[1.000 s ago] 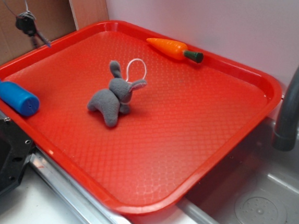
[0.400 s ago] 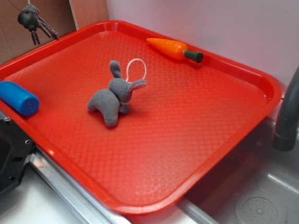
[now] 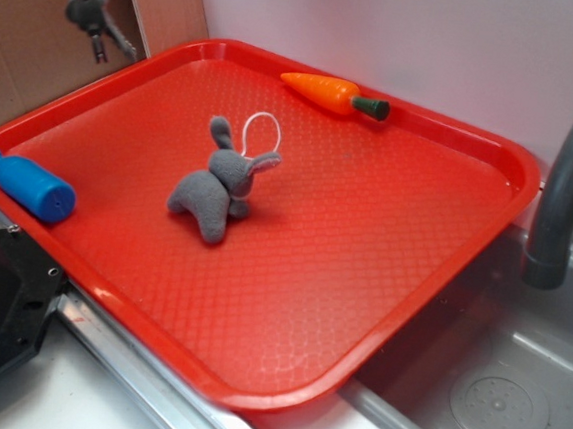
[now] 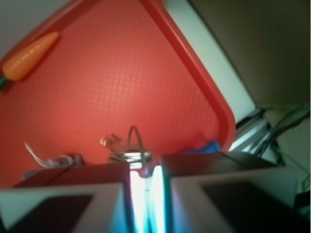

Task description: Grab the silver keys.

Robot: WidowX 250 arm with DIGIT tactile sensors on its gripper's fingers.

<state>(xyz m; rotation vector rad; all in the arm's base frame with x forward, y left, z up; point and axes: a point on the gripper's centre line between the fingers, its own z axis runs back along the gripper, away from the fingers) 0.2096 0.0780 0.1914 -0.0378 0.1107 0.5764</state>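
Honestly the silver keys (image 3: 91, 12) look light but floppy, dangling by the thin ring with the gripper (image 4: 144, 171) pinched on it.

There is one red tray (image 3: 441, 278), and on it lie three things: one grey plush rabbit (image 3: 216, 190) near the middle of the frame, one orange toy carrot (image 3: 332, 93) at the upper middle, and one blue toy bottle (image 3: 28, 187) at the left edge. One bunch of silver keys (image 3: 95, 15) hangs in the upper left corner of the frame. At the right edge there is one grey faucet (image 3: 569, 169) over one sink (image 3: 502, 394).
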